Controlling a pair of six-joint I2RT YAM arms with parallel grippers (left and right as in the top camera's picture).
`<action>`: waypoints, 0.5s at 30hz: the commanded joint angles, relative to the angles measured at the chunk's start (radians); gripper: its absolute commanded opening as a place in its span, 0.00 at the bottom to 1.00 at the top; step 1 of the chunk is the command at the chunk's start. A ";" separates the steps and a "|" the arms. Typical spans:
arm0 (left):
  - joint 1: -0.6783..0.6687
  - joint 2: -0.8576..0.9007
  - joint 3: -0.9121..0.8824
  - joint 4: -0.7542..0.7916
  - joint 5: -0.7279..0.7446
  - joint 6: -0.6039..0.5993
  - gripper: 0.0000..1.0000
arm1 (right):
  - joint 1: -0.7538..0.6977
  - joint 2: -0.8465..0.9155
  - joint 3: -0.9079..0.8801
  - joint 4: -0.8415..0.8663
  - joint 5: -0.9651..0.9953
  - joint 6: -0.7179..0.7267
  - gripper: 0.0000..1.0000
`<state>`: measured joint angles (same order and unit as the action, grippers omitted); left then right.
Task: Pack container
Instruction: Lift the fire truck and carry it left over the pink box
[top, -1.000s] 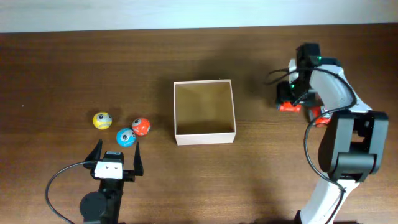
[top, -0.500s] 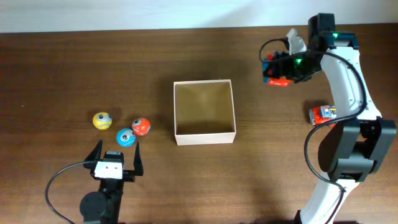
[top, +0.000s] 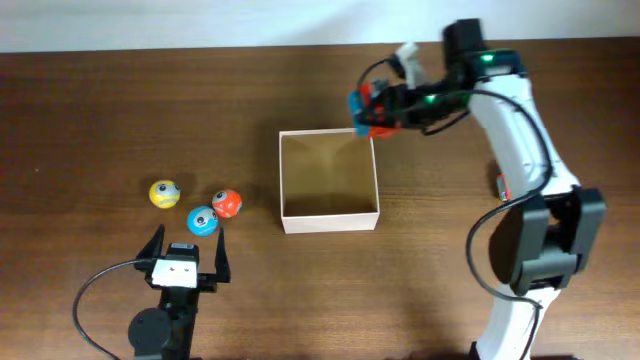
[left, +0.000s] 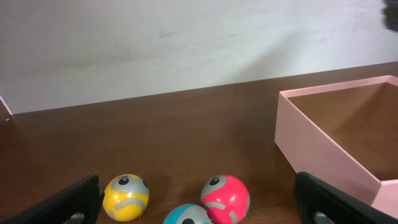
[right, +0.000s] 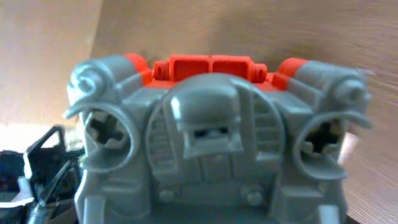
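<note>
Count: 1 container (top: 330, 219), 3 balls, 1 toy truck (top: 366, 108) clearly seen, 2 arms.

Container sits near the bench middle, open side up. It has white outer walls and a tan inside with nothing in it. The left wrist view shows its near wall (left: 323, 152) with a pinkish tint (lighting, probably).

The balls are a tight cluster toward the front-left of the bench, well apart from the container: yellow ball (top: 164, 193), red ball (top: 227, 203), blue ball (top: 202, 220). Red and blue are touching or nearly so. Each has a grey face patch with eyes.

Right fingers (top: 392, 103) are clenched on the toy truck, which is off the bench and over the container's back-right corner. The right wrist view is filled by the truck's grey underside (right: 211, 143), with red parts behind it and two cross-head screws.

Left fingers (top: 221, 260) are spread wide and grip nothing. They hover at the front edge, just in front of the blue ball.

A scrap of red (top: 497, 184) shows beside the right arm toward the right edge. It is another toy vehicle, mostly hidden.

Bench (top: 100, 120) is dark brown wood grain. A plain pale wall (left: 186, 43) runs along its back edge. A black cable loops by the left arm at the front edge.
</note>
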<state>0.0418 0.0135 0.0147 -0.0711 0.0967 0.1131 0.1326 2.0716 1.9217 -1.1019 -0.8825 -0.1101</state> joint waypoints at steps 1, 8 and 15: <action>0.002 -0.007 -0.006 -0.001 -0.006 0.016 0.99 | 0.087 -0.001 0.028 0.039 -0.043 -0.017 0.67; 0.002 -0.007 -0.006 -0.001 -0.006 0.016 0.99 | 0.233 -0.001 0.027 0.073 0.171 -0.012 0.67; 0.002 -0.007 -0.006 -0.002 -0.007 0.016 0.99 | 0.351 0.000 0.025 0.070 0.506 0.116 0.68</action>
<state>0.0418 0.0135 0.0147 -0.0711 0.0967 0.1131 0.4419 2.0716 1.9224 -1.0351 -0.5961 -0.0769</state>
